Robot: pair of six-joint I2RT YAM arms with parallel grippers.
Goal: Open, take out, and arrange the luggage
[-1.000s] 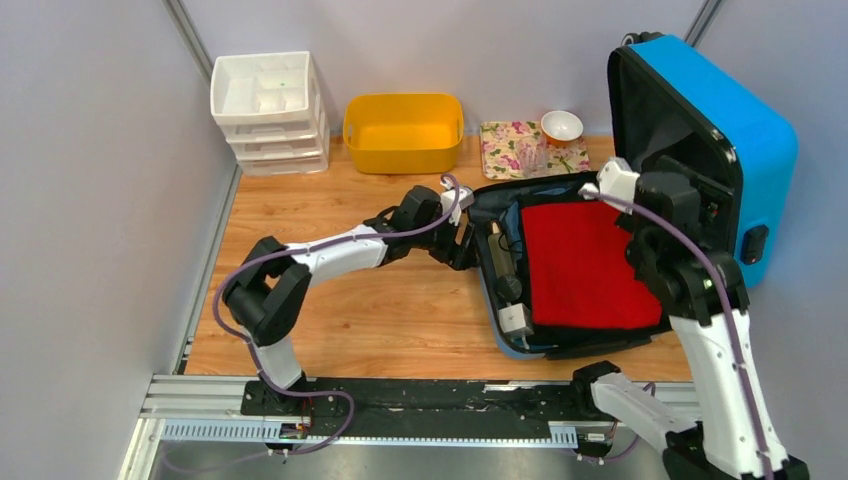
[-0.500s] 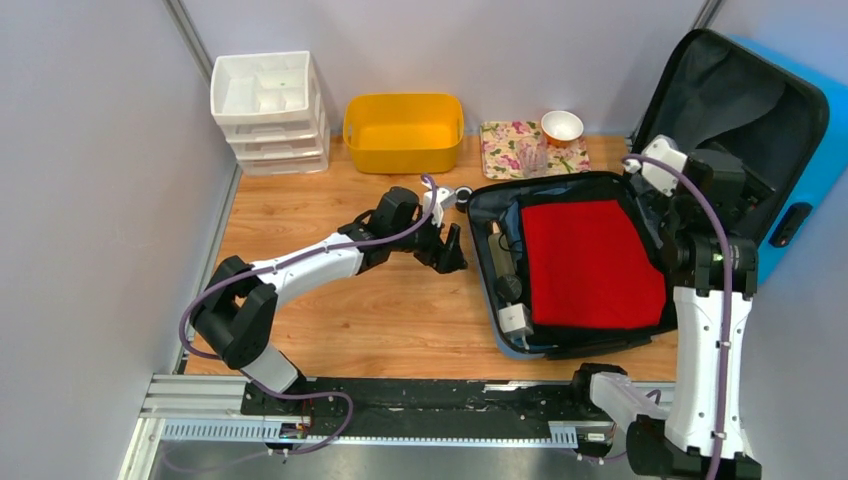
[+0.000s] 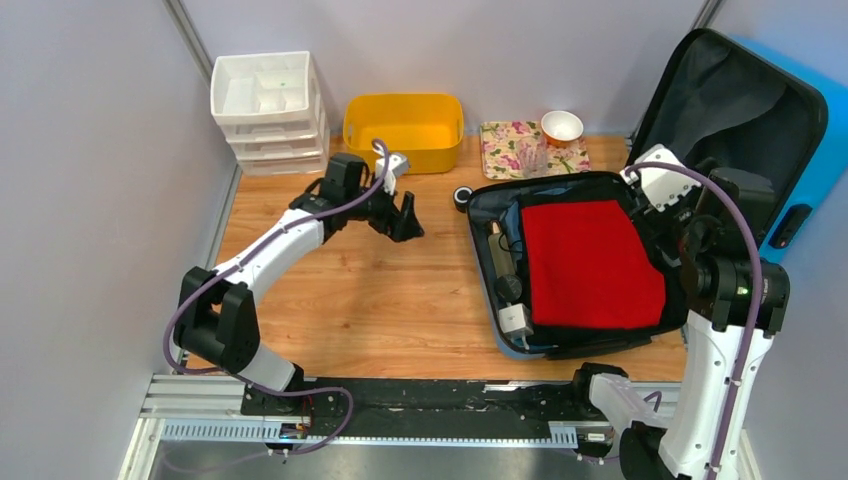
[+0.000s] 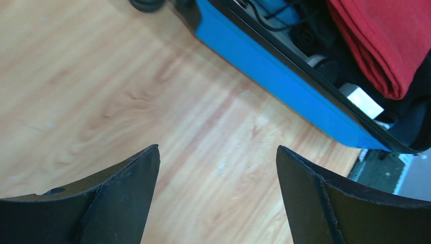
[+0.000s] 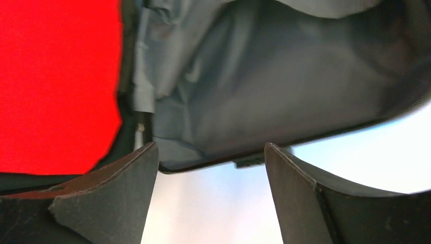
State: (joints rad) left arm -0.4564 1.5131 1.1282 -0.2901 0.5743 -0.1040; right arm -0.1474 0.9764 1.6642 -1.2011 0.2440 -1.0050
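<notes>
Now the luggage (image 3: 735, 100) is seen lying open at the right end of the counter (image 3: 380, 300) — its lower shell is set flat on the wood and its lid is leaned back against the right wall, with the dark grey lining shown. A folded red cloth (image 3: 590, 260) is laid across most of the lower shell, and a small white box (image 3: 515, 319) is tucked into the near left corner beside it. The left hand (image 3: 405, 215) is held over bare wood, well apart from the luggage and near the yellow tub (image 3: 403, 130); its fingers are spread and nothing is held between them. The right hand (image 5: 208, 147) is held at the hinge side, between the red cloth and the lid's lining — its fingers too are parted, with nothing gripped. Along the back of the counter a white drawer unit (image 3: 268, 112), the tub, a flowered tray (image 3: 515, 150) and a small bowl (image 3: 562, 126) are set in a row.
</notes>
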